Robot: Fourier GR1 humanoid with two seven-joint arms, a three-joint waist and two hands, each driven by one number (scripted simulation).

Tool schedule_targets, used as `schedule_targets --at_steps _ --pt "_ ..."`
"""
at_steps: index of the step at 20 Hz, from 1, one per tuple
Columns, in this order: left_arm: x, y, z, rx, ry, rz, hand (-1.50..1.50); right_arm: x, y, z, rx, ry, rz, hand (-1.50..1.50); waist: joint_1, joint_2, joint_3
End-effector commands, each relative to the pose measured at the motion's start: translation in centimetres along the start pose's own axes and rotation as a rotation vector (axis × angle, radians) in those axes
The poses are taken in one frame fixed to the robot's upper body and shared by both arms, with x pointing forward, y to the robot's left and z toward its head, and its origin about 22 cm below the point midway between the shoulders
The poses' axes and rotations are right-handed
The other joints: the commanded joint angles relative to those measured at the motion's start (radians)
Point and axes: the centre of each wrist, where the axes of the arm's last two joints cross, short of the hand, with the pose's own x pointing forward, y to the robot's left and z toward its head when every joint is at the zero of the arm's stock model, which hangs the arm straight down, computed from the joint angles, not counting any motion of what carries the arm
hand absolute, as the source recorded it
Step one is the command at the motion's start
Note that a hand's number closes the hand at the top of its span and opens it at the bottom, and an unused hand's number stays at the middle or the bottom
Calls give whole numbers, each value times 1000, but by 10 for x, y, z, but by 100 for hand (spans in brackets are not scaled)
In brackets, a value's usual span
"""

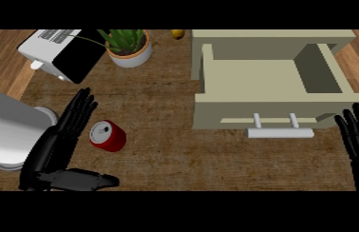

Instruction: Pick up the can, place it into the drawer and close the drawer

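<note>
Nearest us, our left hand [60, 136] lies open by the left edge of the surface [175, 159], fingers straight, thumb spread below, holding nothing. The can [108, 136] stands just right of those fingers, seemingly apart from them. Its top shows, so its long axis looks upright. Our right hand [348, 133] rests open at the right edge, partly cut off, well apart from the can. Farther back, right, the drawer [252, 79] is open; its depth is hard to judge.
</note>
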Motion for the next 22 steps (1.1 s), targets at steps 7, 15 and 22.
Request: schedule_targets --at_steps 7,15,22 --pt "-55 15 4 61 32 -14 -150 2 -3 -12 -2 -12 6 -150 2 0 0" --pt "-62 30 7 56 59 -25 -150 -10 -6 -4 19 2 10 -150 3 0 0" --pt "-115 50 13 62 68 -47 -150 -19 0 4 6 15 0 -150 0 0 0"
